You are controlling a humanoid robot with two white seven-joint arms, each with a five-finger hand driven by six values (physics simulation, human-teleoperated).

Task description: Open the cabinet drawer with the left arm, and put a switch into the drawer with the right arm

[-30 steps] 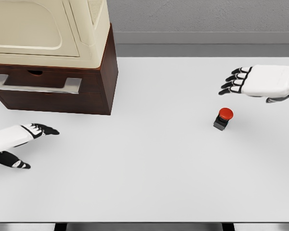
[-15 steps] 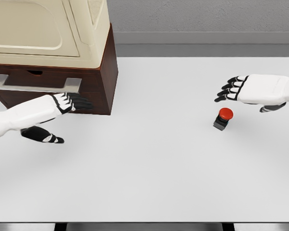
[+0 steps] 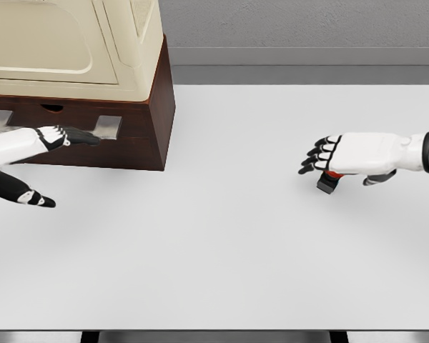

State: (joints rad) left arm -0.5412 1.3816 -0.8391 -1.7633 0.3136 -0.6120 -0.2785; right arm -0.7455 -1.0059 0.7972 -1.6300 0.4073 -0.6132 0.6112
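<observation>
We have our left hand at the front of the cabinet, its fingers stretched flat and together, lying along the metal handle of the drawer, which looks shut. They are not yet curled around the bar, which runs left to right. Our right hand hovers over the switch on the table, fingers spread and holding nothing. The switch sits directly beneath that palm, far from the cabinet, so the right hand is much nearer.

No readable text, label or number on any surface.
</observation>
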